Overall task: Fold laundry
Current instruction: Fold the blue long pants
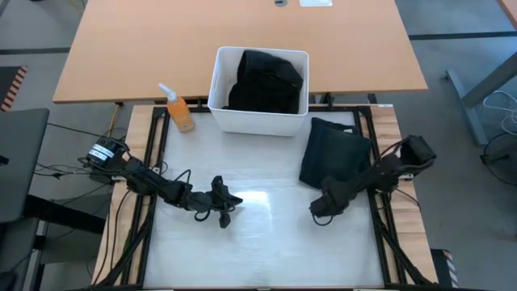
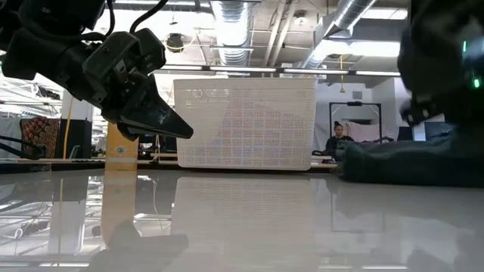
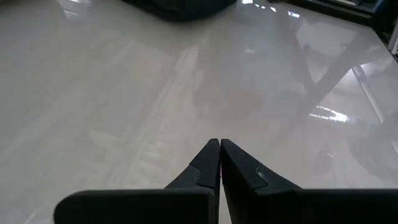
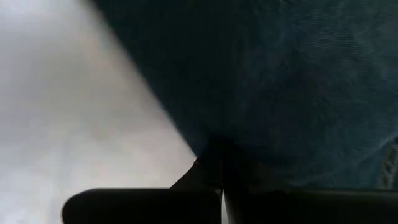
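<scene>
With our right gripper shut on the near edge of the folded navy garment on the worktop's right, any pull may undo the fold; left gripper hovers closed, empty

Your left pincer hangs low with its dark fingers pressed together, arm stretched inward; your right pincer is closed too, arm angled in from its side.
</scene>
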Robot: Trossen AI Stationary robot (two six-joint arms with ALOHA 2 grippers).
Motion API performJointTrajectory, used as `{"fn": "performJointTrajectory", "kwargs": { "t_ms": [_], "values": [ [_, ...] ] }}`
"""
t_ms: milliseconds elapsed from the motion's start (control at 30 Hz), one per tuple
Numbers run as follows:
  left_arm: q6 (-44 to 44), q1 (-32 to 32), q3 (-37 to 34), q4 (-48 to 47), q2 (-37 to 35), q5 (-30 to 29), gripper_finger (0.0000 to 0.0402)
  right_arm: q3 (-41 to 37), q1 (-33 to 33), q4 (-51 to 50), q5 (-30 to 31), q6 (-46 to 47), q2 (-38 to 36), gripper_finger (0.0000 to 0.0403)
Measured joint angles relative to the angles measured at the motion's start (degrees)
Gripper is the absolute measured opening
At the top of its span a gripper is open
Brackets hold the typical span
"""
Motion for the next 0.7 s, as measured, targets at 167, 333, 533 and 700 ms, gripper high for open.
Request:
{"fn": "performJointTrajectory", "kwargs": {
  "t_ms": [167, 333, 533, 700],
  "values": [
    [-0.63, 0.0, 0.0, -0.06, 0.0, 0.04, 0.0, -3.85, -5.08, 1.6, 4.5, -6.78, 2.56, 0.0018],
    [-1.66, 0.0, 0.0, 0.02, 0.0, 0.09, 0.0, -3.91, -11.37, 2.48, 9.15, -11.01, 3.38, 0.0018],
    [-2.52, -0.03, 0.0, 0.24, 0.0, 0.16, 0.0, -3.87, -17.93, 2.88, 10.55, -16.1, 3.18, 0.0018],
    [-2.93, -0.17, 0.0, 0.42, 0.0, 2.14, 0.0, -1.17, -18.87, -5.33, 10.56, -17.17, 2.71, 0.0018]
  ]
}}
